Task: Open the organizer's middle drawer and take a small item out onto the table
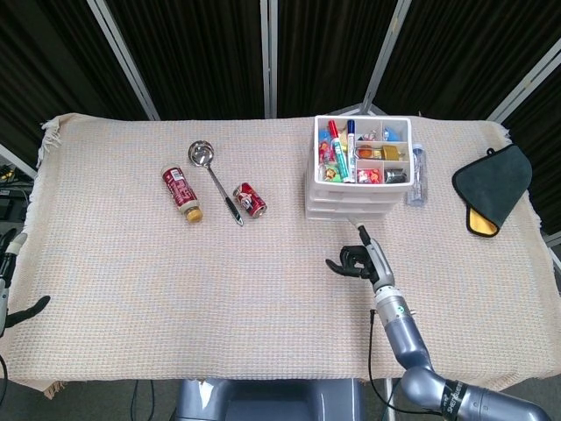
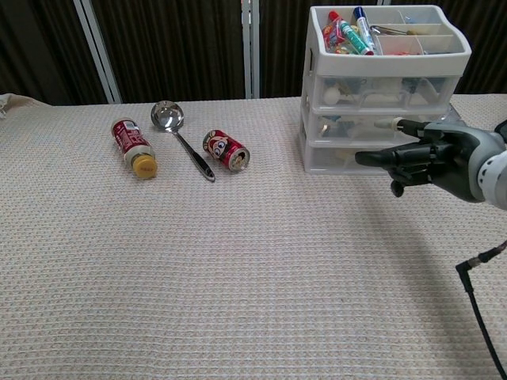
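Note:
The white three-drawer organizer [image 1: 326, 196] [image 2: 385, 85] stands at the back right of the table, with pens and small items in its top tray. Its middle drawer [image 2: 356, 127] is closed, with small items showing through the clear front. My right hand [image 1: 359, 255] [image 2: 421, 155] hovers just in front of the drawers at the height of the middle and bottom ones. One fingertip [image 2: 398, 123] points at the middle drawer, the thumb reaches left, and the hand holds nothing. At the table's left front edge my left hand [image 1: 9, 282] hangs with its fingers apart and empty.
A red sauce bottle [image 1: 181, 193] [image 2: 133, 146], a metal ladle [image 1: 215, 181] [image 2: 181, 137] and a red can [image 1: 249, 199] [image 2: 226, 150] lie at the back left. A water bottle [image 1: 417, 175] lies right of the organizer, a dark cloth [image 1: 493, 180] further right.

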`<action>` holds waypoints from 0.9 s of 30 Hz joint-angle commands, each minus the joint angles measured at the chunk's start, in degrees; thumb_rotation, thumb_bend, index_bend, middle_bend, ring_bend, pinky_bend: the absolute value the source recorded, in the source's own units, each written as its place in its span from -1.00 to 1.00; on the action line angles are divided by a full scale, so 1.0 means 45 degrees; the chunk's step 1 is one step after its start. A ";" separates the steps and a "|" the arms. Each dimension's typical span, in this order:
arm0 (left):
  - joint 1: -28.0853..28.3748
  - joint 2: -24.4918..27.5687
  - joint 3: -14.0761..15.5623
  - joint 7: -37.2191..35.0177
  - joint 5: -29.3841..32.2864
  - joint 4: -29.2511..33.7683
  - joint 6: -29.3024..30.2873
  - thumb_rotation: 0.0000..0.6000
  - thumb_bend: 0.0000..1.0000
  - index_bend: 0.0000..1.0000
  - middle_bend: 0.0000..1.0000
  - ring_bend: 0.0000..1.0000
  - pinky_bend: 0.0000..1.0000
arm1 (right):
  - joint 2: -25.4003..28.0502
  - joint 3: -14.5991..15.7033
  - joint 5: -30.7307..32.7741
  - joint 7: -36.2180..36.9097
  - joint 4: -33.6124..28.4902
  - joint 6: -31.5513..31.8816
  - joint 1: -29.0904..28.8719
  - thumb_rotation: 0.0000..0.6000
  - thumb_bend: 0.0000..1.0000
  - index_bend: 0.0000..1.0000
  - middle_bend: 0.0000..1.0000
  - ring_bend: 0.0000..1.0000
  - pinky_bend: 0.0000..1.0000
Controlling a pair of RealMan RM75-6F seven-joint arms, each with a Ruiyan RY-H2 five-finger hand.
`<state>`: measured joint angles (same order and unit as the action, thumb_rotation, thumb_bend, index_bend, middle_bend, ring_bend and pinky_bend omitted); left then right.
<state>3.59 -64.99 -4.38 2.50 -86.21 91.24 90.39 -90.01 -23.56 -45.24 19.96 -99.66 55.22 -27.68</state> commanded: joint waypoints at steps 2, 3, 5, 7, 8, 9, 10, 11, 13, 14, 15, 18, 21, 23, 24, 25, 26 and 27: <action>0.0018 -0.0021 -0.0021 0.0012 0.0062 -0.0022 -0.0053 1.00 -0.96 -1.00 -1.00 -1.00 -1.00 | -0.0363 -0.0138 -0.0259 0.0174 0.0215 0.0286 -0.0067 1.00 -0.69 -0.80 0.54 0.65 0.40; 0.0028 -0.0029 -0.0030 0.0019 0.0084 -0.0033 -0.0073 1.00 -0.96 -1.00 -1.00 -1.00 -1.00 | -0.0458 -0.0177 -0.0330 0.0259 0.0265 0.0361 -0.0062 1.00 -0.69 -0.78 0.54 0.65 0.40; 0.0047 -0.0044 -0.0043 0.0034 0.0124 -0.0047 -0.0122 1.00 -0.96 -1.00 -1.00 -1.00 -1.00 | -0.0609 -0.0252 -0.0507 0.0391 0.0379 0.0515 -0.0057 1.00 -0.69 -0.76 0.54 0.65 0.40; 0.0066 -0.0059 -0.0052 0.0047 0.0165 -0.0059 -0.0172 1.00 -0.96 -1.00 -1.00 -1.00 -1.00 | -0.0731 -0.0297 -0.0658 0.0487 0.0485 0.0651 -0.0046 1.00 -0.69 -0.74 0.54 0.65 0.40; 0.0073 -0.0065 -0.0055 0.0058 0.0181 -0.0061 -0.0193 1.00 -0.96 -1.00 -1.00 -1.00 -1.00 | -0.0779 -0.0327 -0.0713 0.0536 0.0533 0.0707 -0.0040 1.00 -0.69 -0.73 0.54 0.65 0.40; 0.0081 -0.0071 -0.0057 0.0073 0.0196 -0.0067 -0.0214 1.00 -0.96 -1.00 -1.00 -1.00 -1.00 | -0.0819 -0.0354 -0.0751 0.0585 0.0580 0.0737 -0.0038 1.00 -0.69 -0.72 0.54 0.65 0.40; 0.0087 -0.0077 -0.0059 0.0084 0.0205 -0.0072 -0.0227 1.00 -0.96 -1.00 -1.00 -1.00 -1.00 | -0.0847 -0.0382 -0.0766 0.0633 0.0630 0.0739 -0.0041 1.00 -0.69 -0.72 0.54 0.65 0.40; 0.0090 -0.0081 -0.0061 0.0091 0.0212 -0.0071 -0.0235 1.00 -0.96 -1.00 -1.00 -1.00 -1.00 | -0.0866 -0.0412 -0.0752 0.0680 0.0679 0.0715 -0.0048 1.00 -0.69 -0.72 0.53 0.65 0.40; 0.0094 -0.0085 -0.0066 0.0107 0.0229 -0.0059 -0.0246 1.00 -0.96 -1.00 -1.00 -1.00 -1.00 | -0.0902 -0.0514 -0.0617 0.0813 0.0823 0.0576 -0.0084 1.00 -0.68 -0.72 0.53 0.65 0.40; 0.0095 -0.0084 -0.0068 0.0115 0.0242 -0.0058 -0.0255 1.00 -0.96 -1.00 -1.00 -1.00 -1.00 | -0.0912 -0.0543 -0.0560 0.0840 0.0887 0.0512 -0.0107 1.00 -0.67 -0.72 0.53 0.65 0.40; 0.0096 -0.0082 -0.0061 0.0125 0.0254 -0.0058 -0.0276 1.00 -0.96 -1.00 -1.00 -1.00 -1.00 | -0.0932 -0.0569 -0.0485 0.0842 0.0968 0.0458 -0.0137 1.00 -0.66 -0.71 0.53 0.65 0.40; 0.0099 -0.0064 -0.0054 0.0127 0.0270 -0.0019 -0.0305 1.00 -0.96 -1.00 -1.00 -1.00 -1.00 | -0.1052 -0.0674 -0.0241 0.0831 0.1237 0.0302 -0.0270 1.00 -0.66 -0.70 0.53 0.65 0.40; 0.0106 -0.0063 -0.0038 0.0179 0.0261 -0.0017 -0.0328 1.00 -0.96 -1.00 -1.00 -1.00 -1.00 | -0.1143 -0.0791 -0.0063 0.0832 0.1433 0.0164 -0.0390 1.00 -0.66 -0.66 0.53 0.65 0.39; 0.0112 -0.0070 -0.0041 0.0197 0.0260 -0.0026 -0.0331 1.00 -0.96 -1.00 -1.00 -1.00 -1.00 | -0.1200 -0.0861 0.0025 0.0817 0.1552 0.0129 -0.0454 1.00 -0.66 -0.66 0.52 0.64 0.39; 0.0107 -0.0074 -0.0042 0.0202 0.0251 -0.0033 -0.0311 1.00 -0.96 -1.00 -1.00 -1.00 -1.00 | -0.1229 -0.0897 0.0077 0.0808 0.1612 0.0116 -0.0481 1.00 -0.66 -0.66 0.51 0.64 0.39; 0.0101 -0.0070 -0.0052 0.0191 0.0243 -0.0029 -0.0280 1.00 -0.96 -1.00 -1.00 -1.00 -1.00 | -0.1239 -0.0915 0.0103 0.0794 0.1653 0.0103 -0.0499 1.00 -0.66 -0.66 0.51 0.63 0.39; 0.0094 -0.0063 -0.0057 0.0175 0.0229 -0.0021 -0.0253 1.00 -0.96 -1.00 -1.00 -1.00 -1.00 | -0.1245 -0.0938 0.0123 0.0783 0.1701 0.0078 -0.0522 1.00 -0.66 -0.66 0.51 0.63 0.39; 0.0083 -0.0056 -0.0055 0.0158 0.0207 -0.0017 -0.0222 1.00 -0.96 -1.00 -1.00 -1.00 -1.00 | -0.1248 -0.0967 0.0142 0.0779 0.1748 0.0056 -0.0543 1.00 -0.66 -0.66 0.51 0.63 0.39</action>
<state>3.99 -65.26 -4.62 3.25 -85.25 91.15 89.36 -95.60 -27.84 -44.68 23.50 -91.89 55.56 -30.05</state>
